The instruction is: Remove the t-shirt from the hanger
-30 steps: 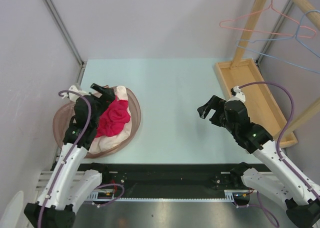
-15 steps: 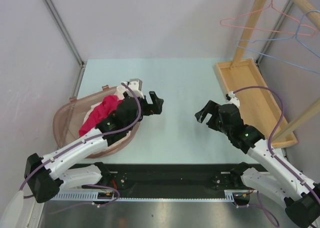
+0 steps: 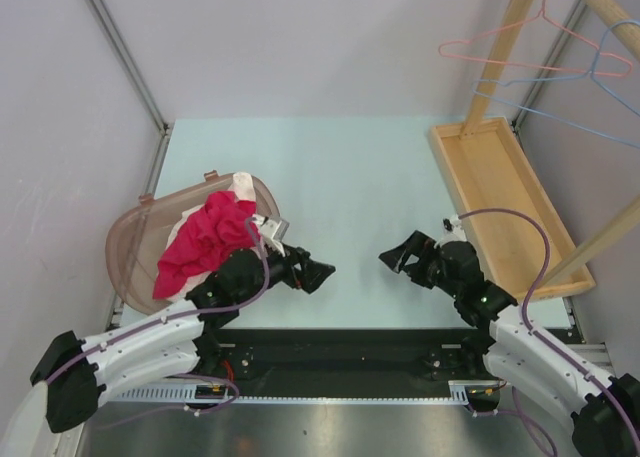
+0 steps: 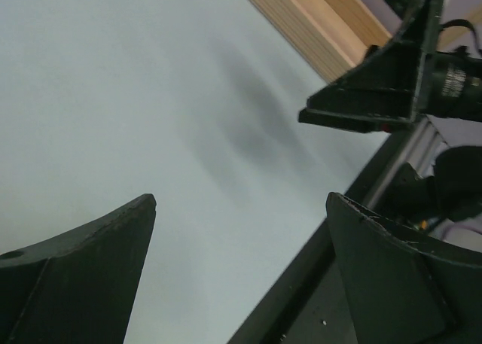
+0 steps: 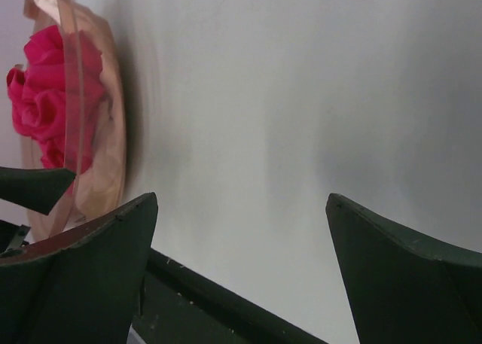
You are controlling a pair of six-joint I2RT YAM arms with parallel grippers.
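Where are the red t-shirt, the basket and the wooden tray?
red t-shirt (image 3: 205,239), top view, middle of the bundle.
basket (image 3: 128,245), top view, left wall.
wooden tray (image 3: 505,189), top view, bare floor.

Robot lab cell: plain grey wall panels and metal frame posts box in a pale tabletop; left arm and right arm bolted to a black rail along its near edge.

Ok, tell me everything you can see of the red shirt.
The shirt is bright pinkish-red soft fabric, crumpled into a bunched heap of folds, with no hanger visible in it. It lies in a translucent brown basket on the left of the table, on top of a pale cloth, sagging toward the basket's near side. Nothing grips it.
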